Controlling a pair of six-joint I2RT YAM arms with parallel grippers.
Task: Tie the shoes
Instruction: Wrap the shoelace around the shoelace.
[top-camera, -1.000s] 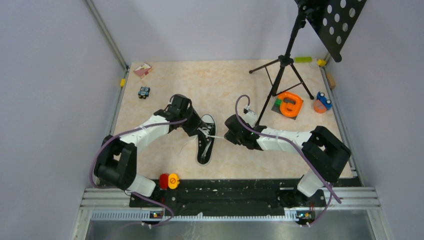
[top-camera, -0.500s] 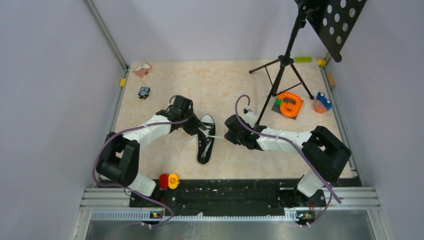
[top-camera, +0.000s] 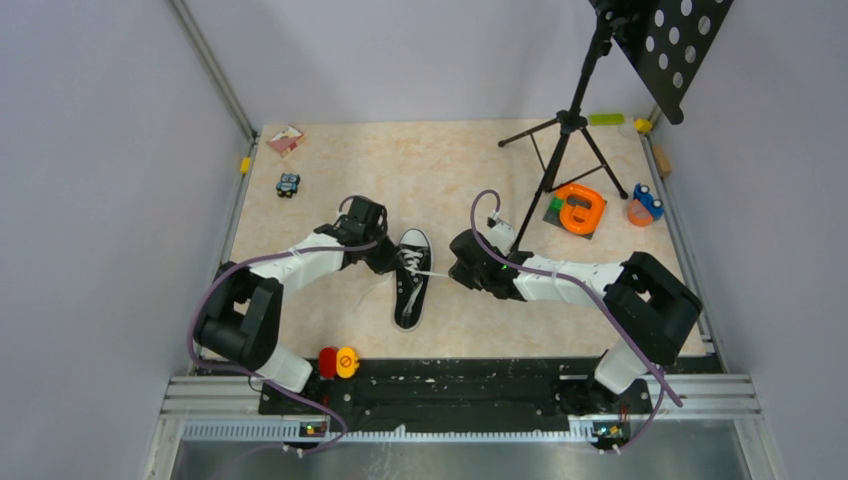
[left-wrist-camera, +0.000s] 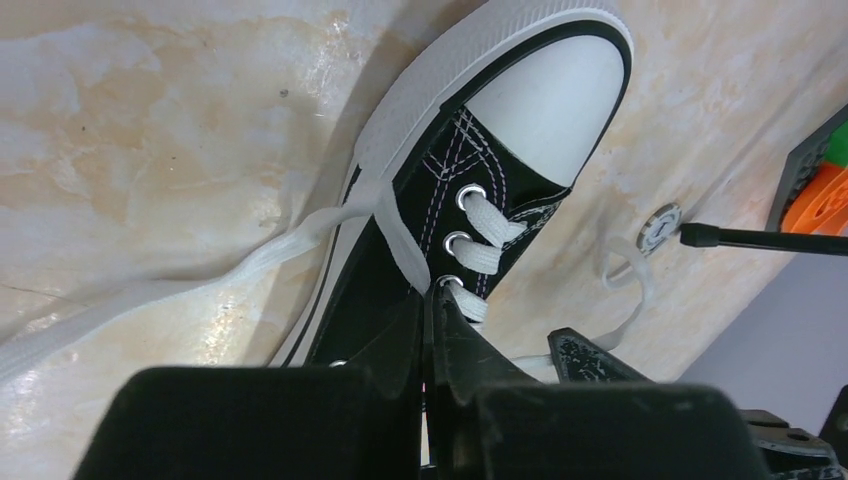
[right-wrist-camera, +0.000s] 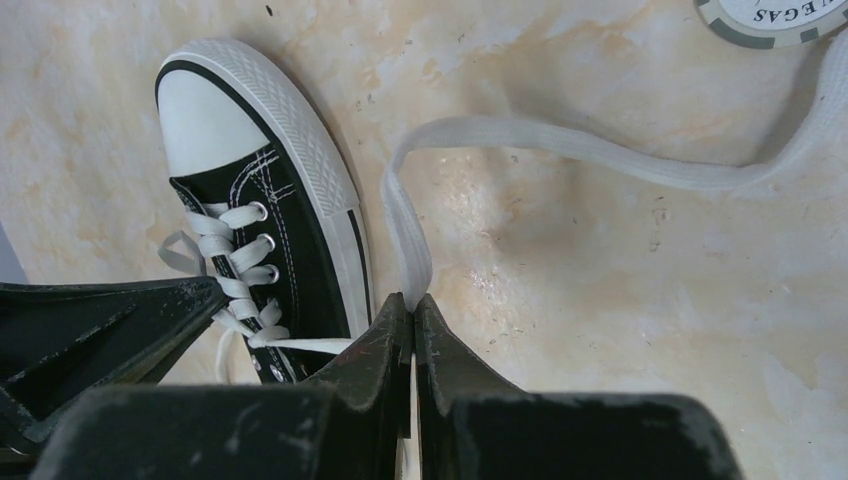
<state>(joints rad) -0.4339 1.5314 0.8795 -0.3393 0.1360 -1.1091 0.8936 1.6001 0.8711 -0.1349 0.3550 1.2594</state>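
The black sneaker (top-camera: 410, 290) lay on the marbled table (top-camera: 450, 170) between the two arms, with its white toe cap pointing away from the bases. The left gripper (left-wrist-camera: 428, 300) was at the left side of the shoe, close to the eyelets. Its fingers were pressed together on the left lace (left-wrist-camera: 400, 240), which crossed the white sole edge and trailed away over the table. The right gripper (right-wrist-camera: 412, 305) was just beside the right side of the shoe, its fingers also closed tightly, pinching the right lace (right-wrist-camera: 405, 230). Beyond the grip this lace curved over the table toward a round chip (right-wrist-camera: 775, 15).
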